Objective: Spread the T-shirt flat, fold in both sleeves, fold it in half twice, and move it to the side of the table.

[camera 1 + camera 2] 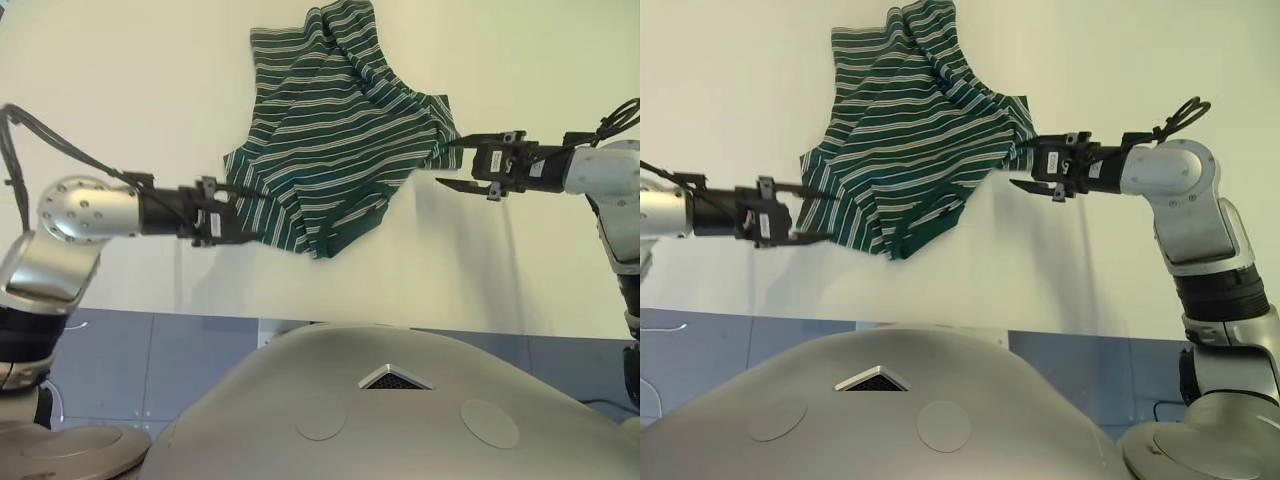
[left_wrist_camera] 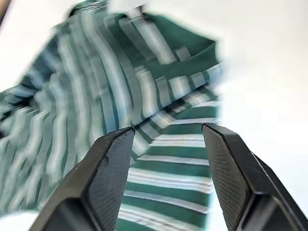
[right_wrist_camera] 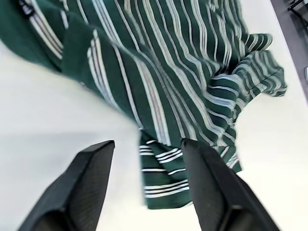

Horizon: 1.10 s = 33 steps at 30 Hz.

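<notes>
The shirt (image 1: 330, 150) lies bunched up on the table (image 1: 120, 80), so it looks like the spreading step; the left gripper (image 1: 825, 214) and right gripper (image 1: 447, 162) sit at its two sides, fingers part open, holding nothing. Next, each should pinch an edge and pull outward.

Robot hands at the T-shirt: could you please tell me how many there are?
2. The left hand is open at the T-shirt's near-left edge; the right hand is open at its right edge. None appears hidden.
</notes>
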Available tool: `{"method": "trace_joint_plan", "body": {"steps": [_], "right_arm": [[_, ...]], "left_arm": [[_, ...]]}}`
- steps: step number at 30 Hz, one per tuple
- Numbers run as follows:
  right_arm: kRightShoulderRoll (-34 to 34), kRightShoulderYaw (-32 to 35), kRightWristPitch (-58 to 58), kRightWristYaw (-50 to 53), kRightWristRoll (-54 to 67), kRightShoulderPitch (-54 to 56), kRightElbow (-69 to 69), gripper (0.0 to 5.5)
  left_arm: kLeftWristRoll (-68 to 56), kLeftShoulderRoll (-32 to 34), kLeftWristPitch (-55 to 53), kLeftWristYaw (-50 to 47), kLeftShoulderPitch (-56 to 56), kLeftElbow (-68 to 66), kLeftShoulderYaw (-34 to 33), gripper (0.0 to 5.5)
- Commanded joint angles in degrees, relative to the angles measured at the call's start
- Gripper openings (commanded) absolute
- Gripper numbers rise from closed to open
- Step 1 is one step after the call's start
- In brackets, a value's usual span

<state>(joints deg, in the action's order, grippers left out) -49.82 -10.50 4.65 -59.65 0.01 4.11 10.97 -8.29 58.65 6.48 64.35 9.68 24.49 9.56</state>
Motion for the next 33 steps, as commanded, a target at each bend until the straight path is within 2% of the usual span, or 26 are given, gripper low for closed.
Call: {"method": "trace_joint_plan", "body": {"steps": [1,4,6,7,11,15,18,21,26,30,33], "right_arm": [[1.12,0.3,0.46,0.71,0.57,0.17,-1.61,2.56],[1.69,0.37,0.36,0.63,0.86,-0.46,-2.61,2.56],[1.94,0.28,0.42,0.67,0.9,-1.0,-2.65,2.56],[2.15,0.37,0.73,0.7,1.17,-1.24,-2.44,2.56],[2.45,0.84,0.87,0.47,1.79,-1.03,-2.62,2.56],[5.1,0.94,2.32,1.9,3.69,-1.18,-3.16,2.56],[10.19,0.78,9.15,7.2,3.76,-0.8,-6.05,2.56],[13.64,0.64,15.16,12.4,2.81,-0.86,-8.88,2.56],[16.28,2.85,20.31,17.69,4.07,0.08,-9.31,2.56],[14.4,7.54,23.27,15.67,8.8,0.28,-6.81,2.56],[8.2,11.63,23.19,8.69,12.56,-0.7,-5.1,2.56]], "left_arm": [[9.12,-6.05,0.43,-6.68,4.56,1.75,6.62,2.58],[18.07,-12.4,0.1,-14.67,6.64,-0.83,11.04,2.58],[21.65,-14.42,-1.01,-17.33,7.3,-1.96,12.64,2.58],[22.92,-14.67,-1.55,-17.71,7.69,-2.52,13.49,2.58],[24.71,-12.21,-1.53,-15.8,9.47,-3.21,15.93,1.89],[24.58,-9.85,-1.77,-16.76,8.93,-6.26,13.5,1.23],[19.37,-9.68,-3.46,-16.44,8.42,-7.77,9.65,0.68],[13.48,-6.77,-3.97,-11.9,10.28,-7.82,7.45,0.11],[11.04,-1.95,-3.77,-7.79,12.09,-8.18,6.1,0.02],[3.13,0.13,-7.65,-4.6,12.68,-3.28,2.91,0.02],[-10.11,1.22,-14.62,-1.05,12.24,4.98,-2.21,0.02]]}}
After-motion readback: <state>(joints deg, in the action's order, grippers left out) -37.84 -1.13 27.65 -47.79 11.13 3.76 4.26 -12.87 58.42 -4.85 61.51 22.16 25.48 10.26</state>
